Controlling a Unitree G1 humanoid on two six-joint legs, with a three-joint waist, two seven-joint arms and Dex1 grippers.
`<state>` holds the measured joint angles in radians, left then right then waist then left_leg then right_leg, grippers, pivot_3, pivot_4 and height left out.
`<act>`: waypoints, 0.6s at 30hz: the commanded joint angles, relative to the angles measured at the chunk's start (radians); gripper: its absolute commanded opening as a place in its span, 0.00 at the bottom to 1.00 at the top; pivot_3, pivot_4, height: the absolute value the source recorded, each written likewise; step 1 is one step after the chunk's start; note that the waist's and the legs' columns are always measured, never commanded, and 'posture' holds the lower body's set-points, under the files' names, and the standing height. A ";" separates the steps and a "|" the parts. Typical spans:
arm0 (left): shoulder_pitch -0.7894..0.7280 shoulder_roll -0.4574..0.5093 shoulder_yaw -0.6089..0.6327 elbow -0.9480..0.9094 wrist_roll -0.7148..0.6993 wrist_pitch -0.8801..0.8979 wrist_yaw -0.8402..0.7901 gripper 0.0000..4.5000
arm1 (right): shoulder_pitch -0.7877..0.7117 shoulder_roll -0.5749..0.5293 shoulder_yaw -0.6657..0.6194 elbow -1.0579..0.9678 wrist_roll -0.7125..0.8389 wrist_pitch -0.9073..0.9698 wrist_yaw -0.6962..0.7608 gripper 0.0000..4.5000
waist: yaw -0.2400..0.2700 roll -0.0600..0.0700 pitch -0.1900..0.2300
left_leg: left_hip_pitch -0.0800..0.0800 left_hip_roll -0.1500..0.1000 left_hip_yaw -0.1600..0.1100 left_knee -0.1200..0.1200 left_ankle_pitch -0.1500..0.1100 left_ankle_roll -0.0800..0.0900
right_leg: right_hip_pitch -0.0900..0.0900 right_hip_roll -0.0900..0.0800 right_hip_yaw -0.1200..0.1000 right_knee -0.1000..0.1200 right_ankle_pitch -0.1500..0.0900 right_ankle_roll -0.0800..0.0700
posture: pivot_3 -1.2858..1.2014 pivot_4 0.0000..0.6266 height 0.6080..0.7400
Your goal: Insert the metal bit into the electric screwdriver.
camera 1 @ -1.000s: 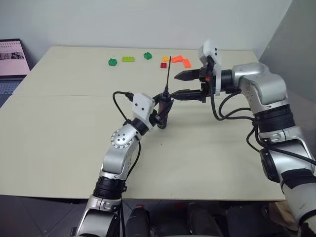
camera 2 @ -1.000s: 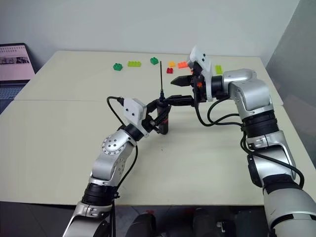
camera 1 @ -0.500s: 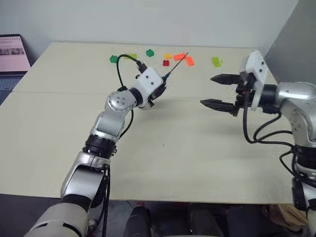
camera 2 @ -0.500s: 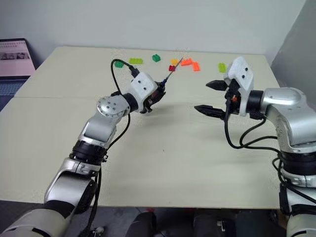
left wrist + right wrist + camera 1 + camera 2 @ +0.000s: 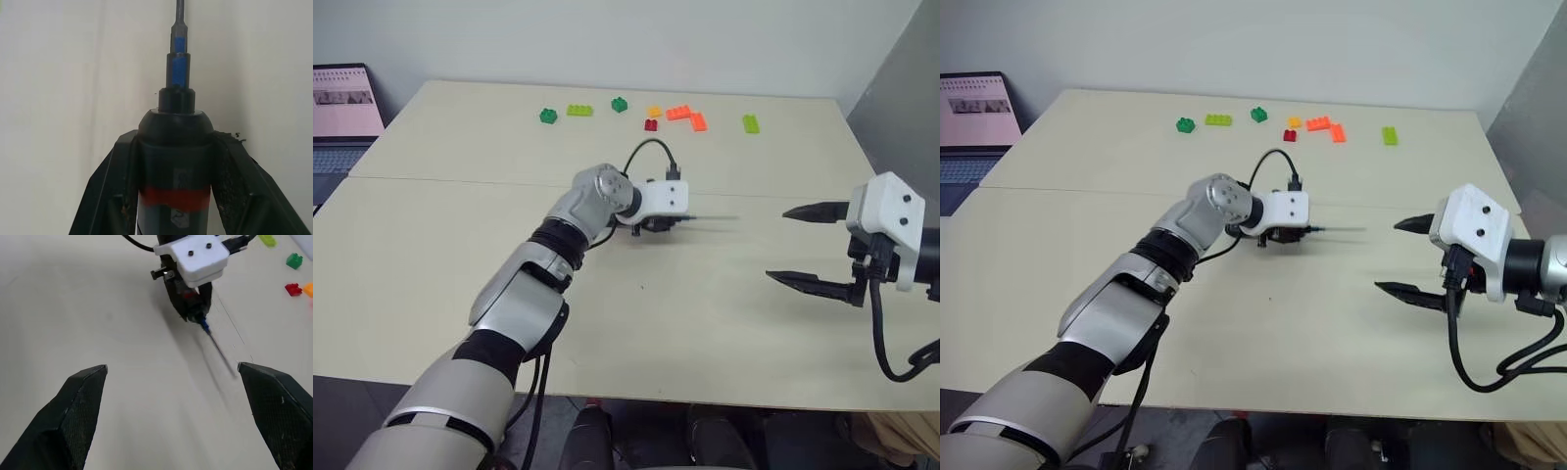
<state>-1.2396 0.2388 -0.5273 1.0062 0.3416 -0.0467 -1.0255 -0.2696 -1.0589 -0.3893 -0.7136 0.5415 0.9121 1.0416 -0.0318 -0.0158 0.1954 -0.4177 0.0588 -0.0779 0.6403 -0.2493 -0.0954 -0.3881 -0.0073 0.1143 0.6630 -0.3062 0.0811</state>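
Observation:
My left gripper (image 5: 664, 223) is shut on the electric screwdriver (image 5: 174, 196), a black body with a red band, held low over the middle of the table (image 5: 460, 255). The metal bit (image 5: 710, 217) sticks out of the screwdriver's tip, past a blue collar (image 5: 178, 68), and points roughly level towards the right. In the right wrist view the bit (image 5: 220, 352) slants out from under the left gripper's white housing. My right gripper (image 5: 777, 245) hangs open and holds nothing, well to the right of the bit's end and apart from it.
Several small toy bricks lie along the table's far side: green ones (image 5: 548, 116), a red one (image 5: 651, 124), orange ones (image 5: 685, 116) and a lime one (image 5: 750, 123). A laptop (image 5: 347, 98) stands off the table's far left corner. A seam (image 5: 431, 181) crosses the tabletop.
My left arm has swung the screwdriver from upright down to nearly level, the bit now pointing right. My right gripper has drawn back to the right, away from the bit, still open.

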 commanded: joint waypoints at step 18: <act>0.003 0.047 0.123 -0.104 -0.079 0.097 -0.238 1.00 | 0.048 -0.030 -0.004 0.019 0.030 -0.030 -0.097 1.00 | -0.002 0.001 -0.001 | 0.001 0.000 0.000 0.003 0.000 0.000 | 0.002 0.000 0.000 0.003 0.000 0.000 | 0.52 0.24 1.00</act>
<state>-1.2302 0.2413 -0.4577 0.9904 0.3064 0.0155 -1.2155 -0.2088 -1.0715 -0.3905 -0.7003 0.5720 0.9129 0.9518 -0.0334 -0.0144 0.1944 -0.4164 0.0588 -0.0783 0.6431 -0.2492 -0.0954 -0.3866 -0.0071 0.1144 0.6659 -0.3062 0.0812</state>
